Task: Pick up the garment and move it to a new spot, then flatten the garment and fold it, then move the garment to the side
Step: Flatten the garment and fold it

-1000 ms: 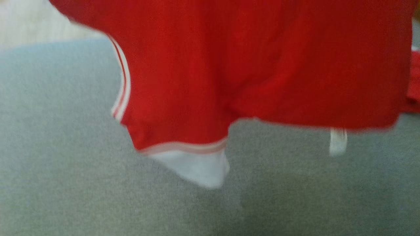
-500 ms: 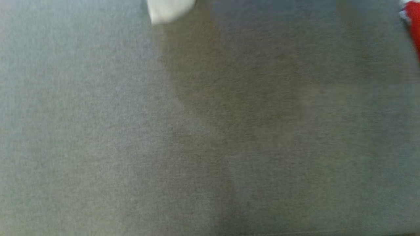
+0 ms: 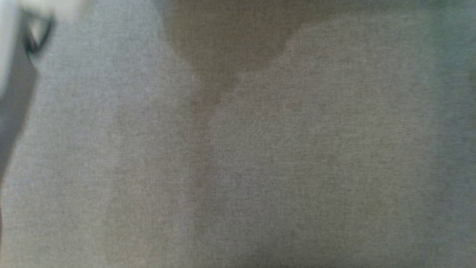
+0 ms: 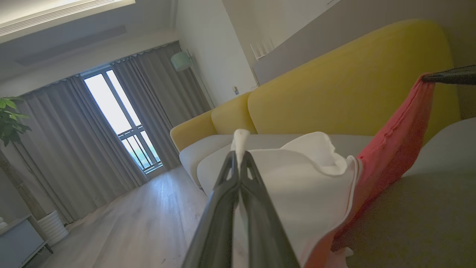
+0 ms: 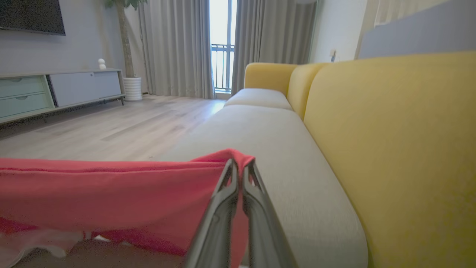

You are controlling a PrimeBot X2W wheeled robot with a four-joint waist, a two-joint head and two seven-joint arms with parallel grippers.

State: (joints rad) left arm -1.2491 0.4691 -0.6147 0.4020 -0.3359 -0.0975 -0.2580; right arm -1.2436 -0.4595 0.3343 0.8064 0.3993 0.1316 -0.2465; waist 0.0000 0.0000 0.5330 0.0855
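One red-and-white fabric garment point(image 4: 390, 149), two dark-fingered grippers. The left gripper point(image 4: 240, 158) is pressed together on the garment's white panel. The right gripper point(image 5: 241, 167) pinches a red hem corner, and the cloth stretches between them, sagging over the grey fabric sofa seat point(image 5: 267, 141). Behind it stands the sofa's rounded yellow backrest point(image 5: 390, 149).

Soft matt cloth garment point(image 5: 111, 193); coarse-woven fabric cushion point(image 3: 297, 149); smooth wood floor point(image 5: 111, 126).

The left gripper point(image 4: 240, 158) pinches a white part of the garment point(image 4: 316, 178) — the right gripper point(image 5: 240, 167) its red edge, dark fingers point(image 5: 219, 219) pressed together.
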